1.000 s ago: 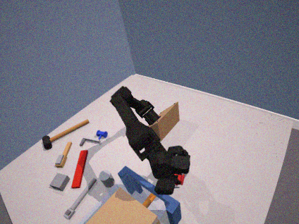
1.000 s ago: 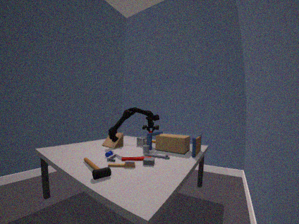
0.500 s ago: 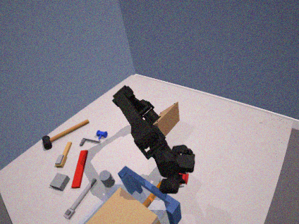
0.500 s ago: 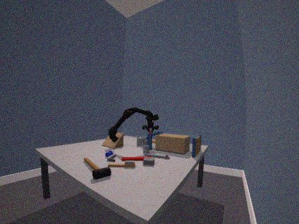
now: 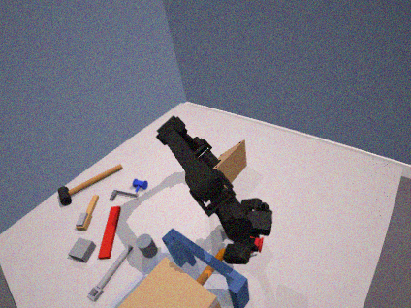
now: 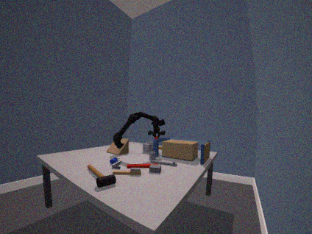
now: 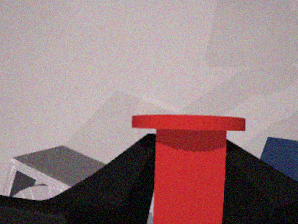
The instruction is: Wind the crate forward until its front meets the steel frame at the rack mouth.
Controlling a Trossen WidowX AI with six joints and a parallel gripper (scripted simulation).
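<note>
Gripper clenched on a red handle; wrist view shows the red shaft upright between the two black fingers, a flat red disc capping it; in the top view only a small red tip shows beside the black wrist; arm reaches from beside a tan wedge-shaped block near the desk's far edge toward the near edge in the top view.

Crate, tan, sits at that near edge, its front end just behind a blue steel frame; whether crate and frame touch, cannot tell; an orange strap runs out from the frame toward the gripper; clear panels of the cubby hard to make out; winch hidden under the gripper in the top view.

Tools spread toward the left edge: mallet with black head and wooden shaft; small wooden-handled brush; red bar; grey block; grey angled key; blue spool-shaped piece; grey cylinder just beside the frame; long grey wrench near the crate's corner.

Exterior view: gripper hangs above the blue frame post at one end of the crate.
</note>
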